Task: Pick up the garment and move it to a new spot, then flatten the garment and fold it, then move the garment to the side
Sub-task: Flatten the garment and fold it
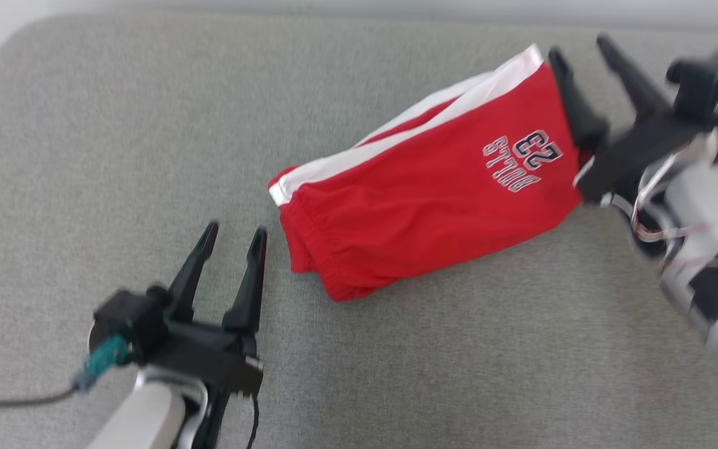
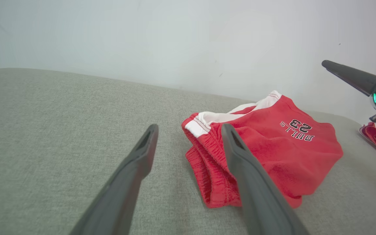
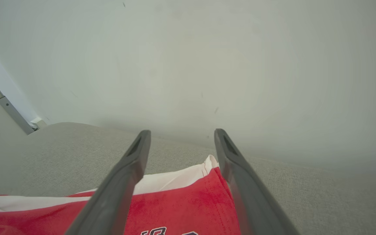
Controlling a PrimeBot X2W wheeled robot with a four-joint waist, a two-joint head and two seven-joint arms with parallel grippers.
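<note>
As head view looks down: red shorts point(image 1: 434, 206) on grey fabric surface point(image 1: 116, 156), long axis lower-left to upper-right. Left gripper point(image 1: 234, 229) wide, empty, just beside waistband end. Right gripper point(image 1: 578, 47) wide, empty, at hem end.
Left wrist view: waistband ahead, slightly right.
Right wrist view: hem corner beneath spread fingers.

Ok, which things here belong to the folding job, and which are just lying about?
Job:
red shorts, folded
left gripper, open, beside the waistband
right gripper, open, at the hem end

Not the job:
grey padded surface under it all
pale wall behind
</note>
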